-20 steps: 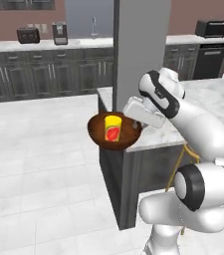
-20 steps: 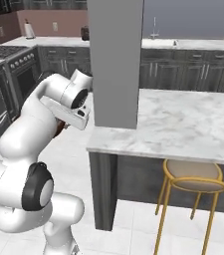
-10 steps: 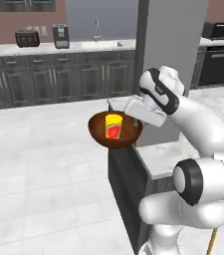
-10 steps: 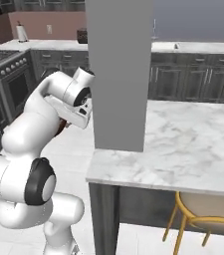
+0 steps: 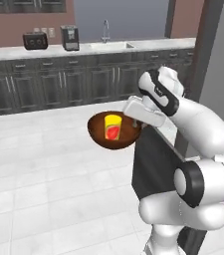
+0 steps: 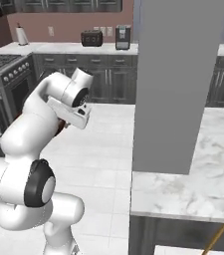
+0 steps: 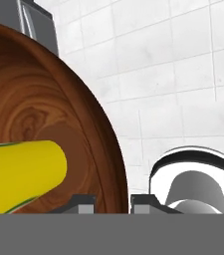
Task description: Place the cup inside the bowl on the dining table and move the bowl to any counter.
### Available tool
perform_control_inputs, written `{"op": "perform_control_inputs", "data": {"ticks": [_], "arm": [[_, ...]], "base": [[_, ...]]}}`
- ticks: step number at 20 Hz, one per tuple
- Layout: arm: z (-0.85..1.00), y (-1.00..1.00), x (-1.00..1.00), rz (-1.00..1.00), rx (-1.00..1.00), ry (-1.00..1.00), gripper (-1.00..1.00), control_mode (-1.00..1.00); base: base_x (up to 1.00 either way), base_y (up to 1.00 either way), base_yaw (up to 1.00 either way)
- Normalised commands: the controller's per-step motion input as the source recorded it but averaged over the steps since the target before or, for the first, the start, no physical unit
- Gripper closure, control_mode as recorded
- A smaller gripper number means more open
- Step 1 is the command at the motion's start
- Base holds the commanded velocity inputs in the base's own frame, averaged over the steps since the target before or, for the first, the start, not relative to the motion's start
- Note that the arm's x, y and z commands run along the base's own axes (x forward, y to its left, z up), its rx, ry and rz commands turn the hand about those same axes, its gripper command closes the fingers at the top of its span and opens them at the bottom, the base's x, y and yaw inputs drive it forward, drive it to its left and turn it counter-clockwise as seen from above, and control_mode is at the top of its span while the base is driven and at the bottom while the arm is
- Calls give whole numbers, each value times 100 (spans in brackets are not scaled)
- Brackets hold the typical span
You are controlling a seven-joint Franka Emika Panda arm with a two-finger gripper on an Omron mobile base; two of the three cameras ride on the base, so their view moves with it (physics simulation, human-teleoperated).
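While carried above the floor, bowl (image 5: 114, 132) holding upright cup (image 5: 113, 127), tool (image 7: 112, 201) clamped on bowl's rim.

My arm rises from the lower right of the left base view, elbow bent high at centre right, forearm reaching left toward frame centre. My gripper (image 5: 133, 121) sits there, jaws nearly closed, pinching the rim of the bowl (image 5: 99, 133). In the hand view one dark fingertip (image 7: 83, 203) stands on each side of that rim.
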Motion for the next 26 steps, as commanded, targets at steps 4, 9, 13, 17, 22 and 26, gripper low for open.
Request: {"op": "perform_control_inputs", "data": {"ticks": [4,9,13,17,22,26], "arm": [[0,0,0,0,0,0,100,100],[0,0,0,0,0,0,100,100],[0,0,0,0,0,0,100,100],[0,0,0,0,0,0,100,100],[0,0,0,0,0,0,100,100],[0,0,0,0,0,0,100,100]], "base": [[79,59,-11],[91,59,-11],[80,58,-10],[57,53,-10],[60,50,-11],[62,42,-8]]}}
